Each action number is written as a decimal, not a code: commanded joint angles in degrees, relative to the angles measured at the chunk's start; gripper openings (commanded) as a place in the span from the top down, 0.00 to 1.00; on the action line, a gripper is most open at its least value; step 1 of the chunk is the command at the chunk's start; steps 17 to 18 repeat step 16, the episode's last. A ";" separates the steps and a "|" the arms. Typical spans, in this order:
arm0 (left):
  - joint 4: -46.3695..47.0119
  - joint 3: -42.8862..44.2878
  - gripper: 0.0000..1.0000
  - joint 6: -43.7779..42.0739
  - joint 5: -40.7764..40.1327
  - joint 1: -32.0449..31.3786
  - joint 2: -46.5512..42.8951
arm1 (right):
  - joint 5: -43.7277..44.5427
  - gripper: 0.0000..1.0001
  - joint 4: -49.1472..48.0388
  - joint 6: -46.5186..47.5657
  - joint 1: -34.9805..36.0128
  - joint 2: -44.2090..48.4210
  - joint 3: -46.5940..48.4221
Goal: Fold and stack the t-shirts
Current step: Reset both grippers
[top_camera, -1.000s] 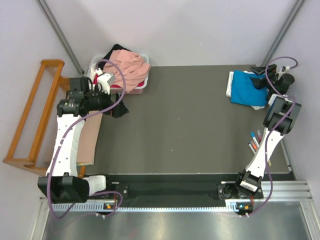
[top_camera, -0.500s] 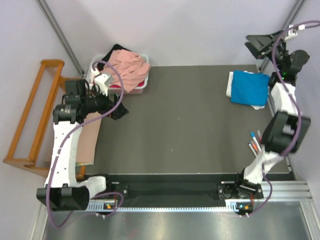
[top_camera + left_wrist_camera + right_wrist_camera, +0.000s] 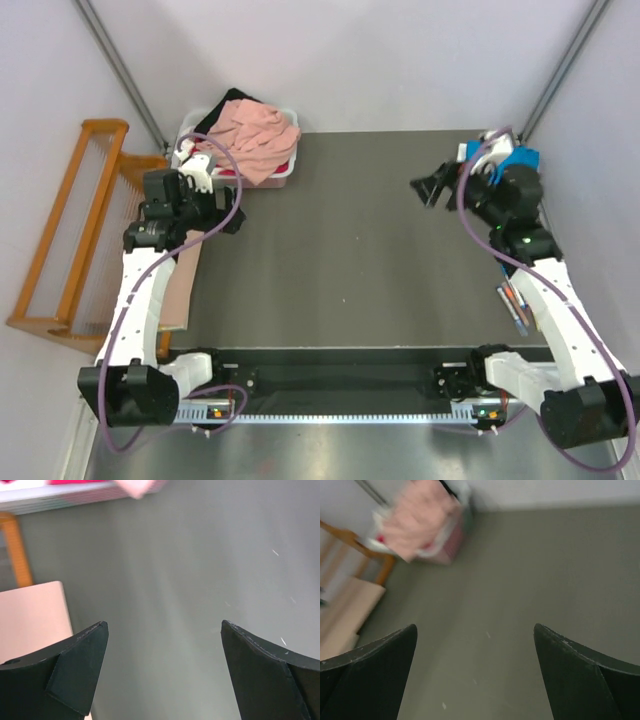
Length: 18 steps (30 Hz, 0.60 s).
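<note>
A salmon-pink t-shirt [image 3: 258, 135] is heaped in the white tub [image 3: 283, 172] at the back left, with a black tee [image 3: 232, 97] behind it. It also shows blurred in the right wrist view [image 3: 420, 520], and a corner of it shows in the left wrist view [image 3: 137, 487]. The bright blue t-shirt [image 3: 527, 158] lies at the back right, mostly hidden by my right arm. My left gripper [image 3: 227, 214] is open and empty over the mat just in front of the tub [image 3: 163, 626]. My right gripper [image 3: 428, 188] is open and empty over the mat, left of the blue tee [image 3: 475, 628].
A wooden slatted rack [image 3: 70, 230] stands off the table's left edge. A tan board [image 3: 182, 280] lies along the mat's left side under my left arm [image 3: 30, 615]. Several pens [image 3: 510, 298] lie at the right edge.
My right arm has swung from the back right corner, up and away from the blue tee, then left over the mat. My left gripper has shifted slightly to the left.
</note>
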State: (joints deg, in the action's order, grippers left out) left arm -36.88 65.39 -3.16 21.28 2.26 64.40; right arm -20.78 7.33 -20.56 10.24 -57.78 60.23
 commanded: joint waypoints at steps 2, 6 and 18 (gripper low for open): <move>17.09 -5.60 0.01 5.88 -7.65 0.29 0.37 | 12.15 0.00 7.43 5.62 1.27 2.50 -7.05; 24.21 -10.00 0.01 6.67 -9.67 0.29 4.40 | 16.37 0.00 6.65 6.32 1.45 2.50 -8.28; 34.86 -14.50 0.01 5.62 -10.56 0.29 14.95 | 27.79 0.00 2.69 8.52 1.45 -1.28 -10.39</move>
